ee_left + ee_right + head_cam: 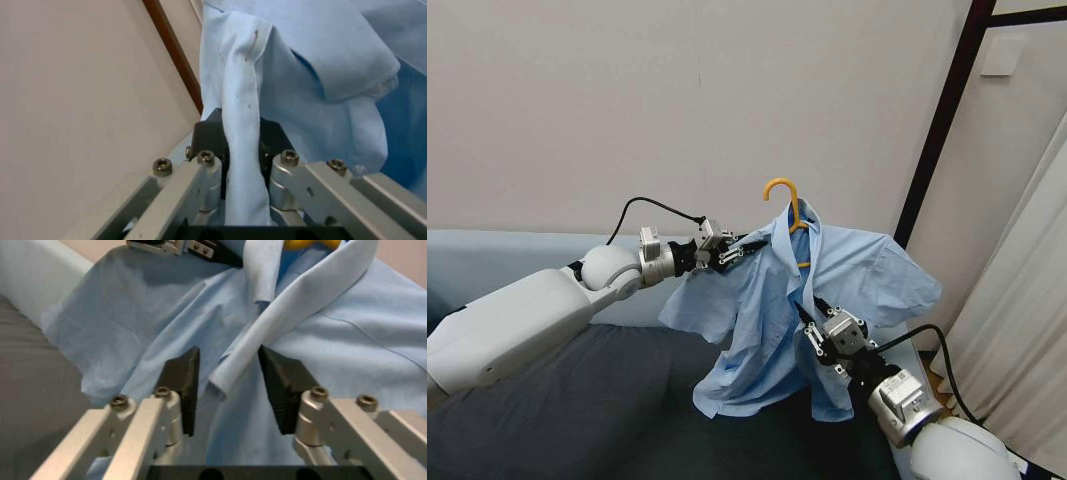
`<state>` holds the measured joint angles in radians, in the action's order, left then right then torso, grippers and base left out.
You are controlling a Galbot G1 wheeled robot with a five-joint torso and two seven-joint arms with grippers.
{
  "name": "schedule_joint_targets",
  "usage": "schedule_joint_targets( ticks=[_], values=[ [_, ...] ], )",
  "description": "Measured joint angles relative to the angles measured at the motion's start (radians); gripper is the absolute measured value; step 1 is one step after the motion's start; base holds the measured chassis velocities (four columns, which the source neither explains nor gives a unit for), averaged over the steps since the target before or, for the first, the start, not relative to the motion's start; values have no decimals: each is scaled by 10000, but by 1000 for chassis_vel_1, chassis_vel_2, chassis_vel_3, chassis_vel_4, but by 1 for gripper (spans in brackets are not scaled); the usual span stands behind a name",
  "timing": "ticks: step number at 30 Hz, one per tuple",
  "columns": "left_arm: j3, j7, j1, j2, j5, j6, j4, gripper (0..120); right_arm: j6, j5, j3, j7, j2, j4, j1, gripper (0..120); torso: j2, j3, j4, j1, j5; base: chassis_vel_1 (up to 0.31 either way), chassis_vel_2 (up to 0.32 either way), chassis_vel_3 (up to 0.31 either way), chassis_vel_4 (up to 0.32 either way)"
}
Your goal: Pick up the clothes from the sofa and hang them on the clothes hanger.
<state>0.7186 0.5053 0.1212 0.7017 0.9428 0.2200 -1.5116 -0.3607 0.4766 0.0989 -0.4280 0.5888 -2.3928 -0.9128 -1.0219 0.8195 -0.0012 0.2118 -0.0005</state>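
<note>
A light blue shirt (pixel 827 285) hangs in the air on an orange hanger (pixel 783 196), whose hook rests on nothing. My left gripper (pixel 730 256) holds the shirt at its right shoulder; in the left wrist view the gripper (pixel 243 161) is shut on a fold of the shirt (pixel 320 55). My right gripper (pixel 811 322) is at the front of the shirt, below the collar. In the right wrist view it (pixel 228 385) is open, with the shirt's front edge (pixel 267 335) hanging loose between the fingers (pixel 181 385). The hanger (pixel 307 244) shows at the collar.
Below lies a sofa with a dark grey seat (pixel 577 410) and a pale blue back (pixel 497 255). A dark upright pole (pixel 939 125) stands to the right against the wall, with a pale curtain (pixel 1022 330) beyond it.
</note>
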Motion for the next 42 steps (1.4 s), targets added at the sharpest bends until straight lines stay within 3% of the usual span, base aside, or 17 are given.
schedule_joint_targets(
  ticks=[5, 10, 14, 15, 17, 21, 22, 25, 27, 29, 39, 42],
  values=[
    [-148, 139, -73, -23, -88, 138, 216, 7, -182, 2, -471, -408, -205, -411, -626, 59, 0, 0, 0, 0, -1, 0, 0, 0, 0],
    [-370, 698, -161, -126, -145, 464, 622, 7, -334, 1098, -1905, -755, -518, -623, -1392, 77, 0, 0, -1, 0, 2, 0, 0, 0, 0],
    [-723, 1341, -447, -267, -82, 860, 810, 7, 192, 2581, -4524, 1223, -1523, -521, -1843, 94, 0, 0, -1, 0, 0, 0, 0, 0, 0],
    [-723, 1341, -447, -267, -82, 860, 810, 7, 192, 2581, -4524, 1223, -1523, -521, -1843, 94, 0, 0, -1, 0, 0, 0, 0, 0, 0],
    [-887, 1672, -591, -379, -111, 1031, 761, 7, 165, 3831, -4959, 2202, -2270, -347, -1249, 99, 0, 0, -3, 0, -4, 0, 0, 0, 0],
    [-1074, 2026, -793, -518, -218, 1119, 455, 7, -56, 5415, -4634, 3463, -3230, 241, 453, 100, 0, 0, 9, 0, -1, 0, 0, 0, 0],
    [-1129, 2109, -880, -551, -285, 1124, 333, 7, -210, 5607, -4388, 3836, -3450, 462, 1023, 100, 0, 0, 2, 0, -5, 0, 0, 0, 0],
    [-1275, 2215, -1053, -594, -455, 1142, 162, 7, -442, 5819, -3467, 4250, -3744, 749, 2195, 100, 0, 1, 1, 0, -2, 0, 0, 0, 0],
    [-1407, 2343, -1229, -666, -727, 1185, -4, 7, -646, 6021, -2034, 4486, -3943, 1154, 3652, 100, 0, 0, -3, 0, 0, 0, 0, 0, 0],
    [-1450, 2487, -1322, -701, -979, 1249, -89, 7, -976, 6499, -1320, 4563, -4004, 1395, 4462, 100, 1, 1, 3, 0, 2, 0, 0, 0, 0],
    [-1388, 2873, -1379, -130, -1308, 1475, -141, 7, -2074, 7334, -1016, 5069, -4644, 1425, 4507, 100, 2, 1, -4, 0, 3, 0, 0, 0, 0],
    [-1351, 2945, -1351, 24, -1339, 1517, -91, 7, -2152, 7203, -1016, 5140, -4784, 1310, 4466, 95, 1, 0, -3, 0, 0, 0, 0, 0, 0]
  ],
)
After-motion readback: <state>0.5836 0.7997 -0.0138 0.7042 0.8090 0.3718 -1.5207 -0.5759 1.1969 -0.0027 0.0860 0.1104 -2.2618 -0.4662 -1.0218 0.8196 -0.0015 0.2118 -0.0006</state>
